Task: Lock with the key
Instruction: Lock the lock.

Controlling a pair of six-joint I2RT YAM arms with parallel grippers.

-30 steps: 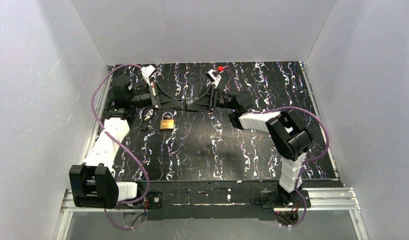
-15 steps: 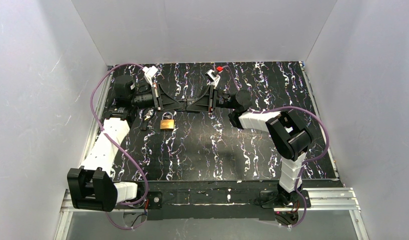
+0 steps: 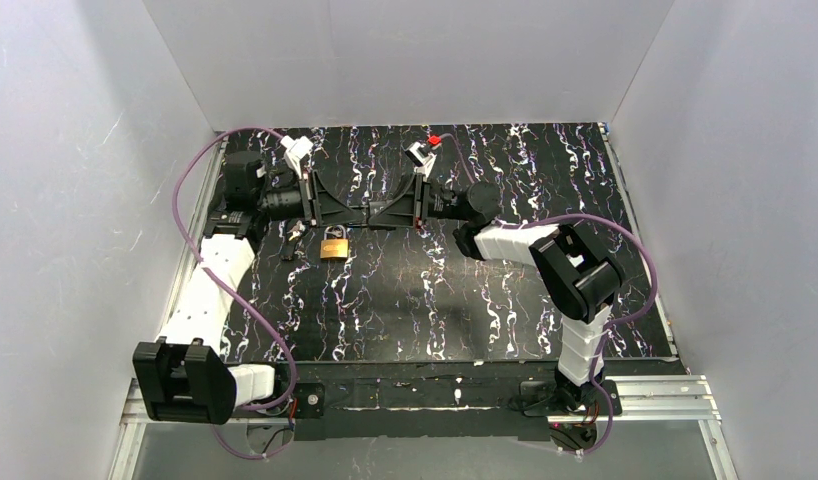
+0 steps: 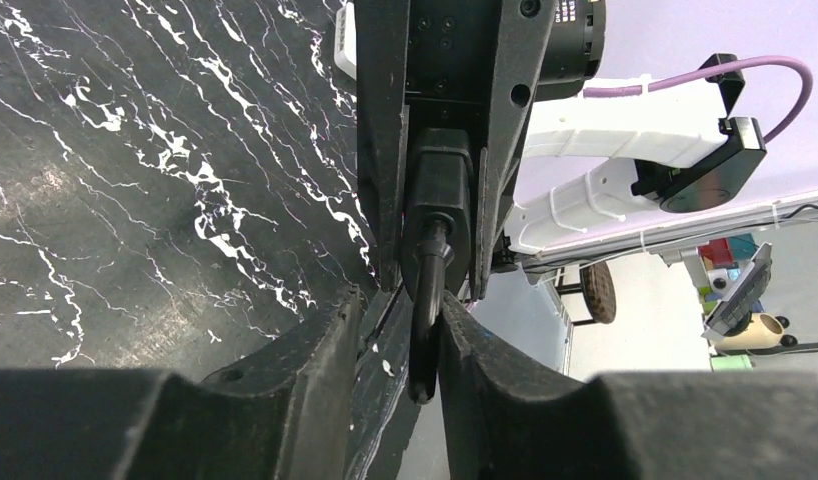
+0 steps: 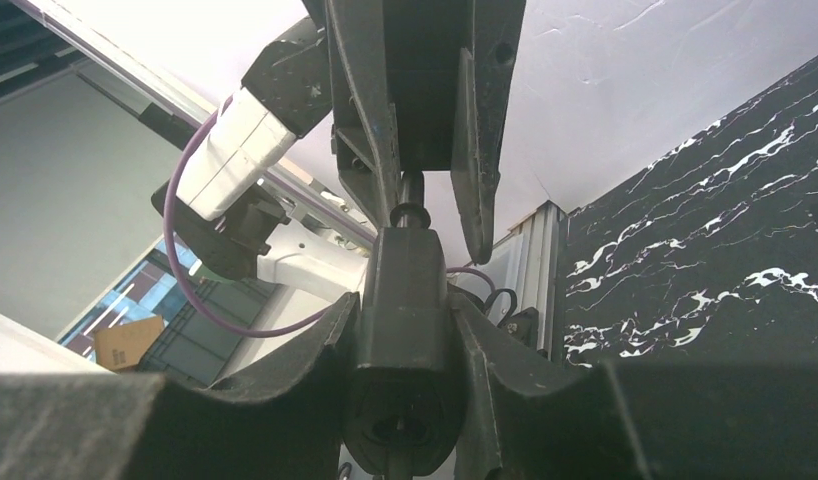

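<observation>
The brass padlock with its silver shackle lies on the black marbled table, untouched, just in front of the grippers. My two grippers meet tip to tip above the table, slightly left of its centre. My right gripper is shut on the body of a small all-black padlock, keyhole end towards its camera. My left gripper holds that padlock's black shackle; the shackle rests against one finger, with a narrow gap on the other side. No key is clearly visible.
A small silvery item and a small dark item lie left of the brass padlock. White walls enclose the table on three sides. A red cable plug sits on the right arm's wrist camera. Purple cables loop off both arms.
Both grippers, still joined on the black padlock, have shifted slightly left. The left arm's base end has moved a little left. The brass padlock has not moved.
</observation>
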